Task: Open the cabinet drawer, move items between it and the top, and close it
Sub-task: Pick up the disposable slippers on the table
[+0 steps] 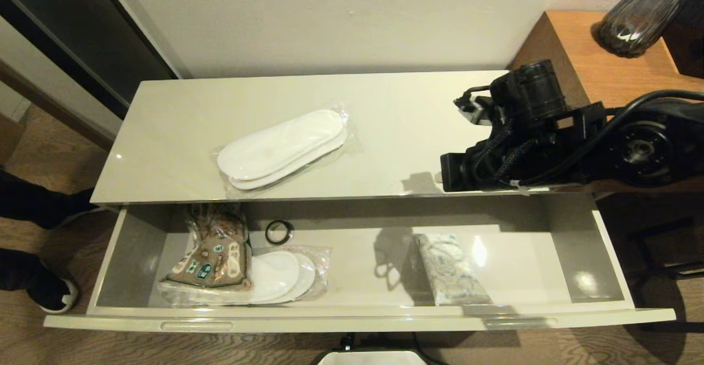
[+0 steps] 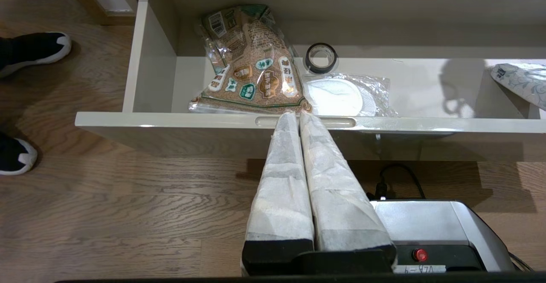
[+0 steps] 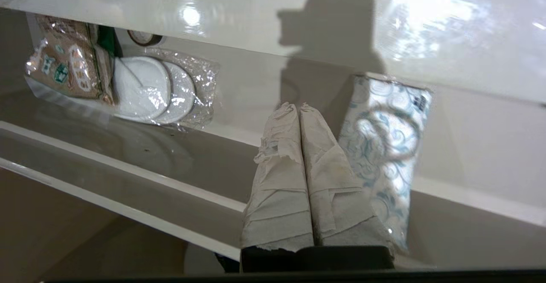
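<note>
- The drawer [image 1: 352,313] stands pulled fully out, so we judge the opening step done and the moving of items in hand.
- One wrapped pair of slippers [image 1: 283,148] lies on the cabinet top [image 1: 165,134]; a second pair [image 1: 280,277] lies in the drawer, partly under a brown packet [image 1: 214,255], with a black ring [image 1: 279,231] just beside.
- Our right gripper [image 3: 298,108] hovers above the tissue pack [image 1: 451,269] in the drawer's right half, fingers pressed together, holding nothing.
- Next, we think, it must withdraw to the right and leave the soft, blue-printed pack in the drawer.
- Our left gripper [image 2: 296,114] is parked before the drawer front, fingers closed and empty.
</note>
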Controlling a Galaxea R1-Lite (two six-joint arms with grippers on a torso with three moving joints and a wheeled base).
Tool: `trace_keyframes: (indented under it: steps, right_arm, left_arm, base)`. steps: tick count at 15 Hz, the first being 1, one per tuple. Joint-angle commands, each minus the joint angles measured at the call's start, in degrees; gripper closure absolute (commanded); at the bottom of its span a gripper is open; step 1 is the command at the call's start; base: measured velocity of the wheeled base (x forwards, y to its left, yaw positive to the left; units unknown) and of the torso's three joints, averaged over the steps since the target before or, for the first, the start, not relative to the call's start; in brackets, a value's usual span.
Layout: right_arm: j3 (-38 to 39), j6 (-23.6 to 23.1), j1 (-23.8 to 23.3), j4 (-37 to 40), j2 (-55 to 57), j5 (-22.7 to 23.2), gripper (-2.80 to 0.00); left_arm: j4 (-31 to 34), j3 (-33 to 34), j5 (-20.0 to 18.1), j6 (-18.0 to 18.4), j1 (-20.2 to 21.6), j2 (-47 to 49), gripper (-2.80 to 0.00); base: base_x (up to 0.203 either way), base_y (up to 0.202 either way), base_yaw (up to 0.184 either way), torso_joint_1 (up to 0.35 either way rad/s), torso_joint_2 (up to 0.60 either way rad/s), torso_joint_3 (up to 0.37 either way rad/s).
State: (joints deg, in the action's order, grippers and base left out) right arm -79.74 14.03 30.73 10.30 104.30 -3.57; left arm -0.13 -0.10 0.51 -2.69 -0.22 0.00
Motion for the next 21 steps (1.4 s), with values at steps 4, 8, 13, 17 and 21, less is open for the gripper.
trace_keyframes:
  steps: [4,8,13,17,21]
  right_arm:
    - [-1.9,0.4,0.4,0.1,2.7,-3.2,0.0]
    - [3.1,2.9,0.0,4.3,-6.4,-6.2,0.0]
    - [9.2,3.6,-2.3,10.4,-17.4,-9.4,0.0]
    - [13.7,3.3,-5.0,18.9,-31.8,-19.7,0.0]
    - [20.4,3.5,-11.9,31.4,-51.8,-24.3,0.0]
  left_arm:
    - [0.0,0.0,0.0,0.0,0.0,0.0,0.0]
    - [0.0,0.0,0.0,0.0,0.0,0.0,0.0]
    - [0.0,0.0,0.0,0.0,0.0,0.0,0.0]
    - [0.0,0.0,0.0,0.0,0.0,0.0,0.0]
    - [0.0,0.0,0.0,0.0,0.0,0.0,0.0]
  base:
    - [0.0,0.0,0.0,0.0,0.0,0.0]
    - [0.0,0.0,0.0,0.0,0.0,0.0]
    - [0.0,0.0,0.0,0.0,0.0,0.0]
    - [0.0,0.0,0.0,0.0,0.0,0.0]
    - [0.0,0.0,0.0,0.0,0.0,0.0]
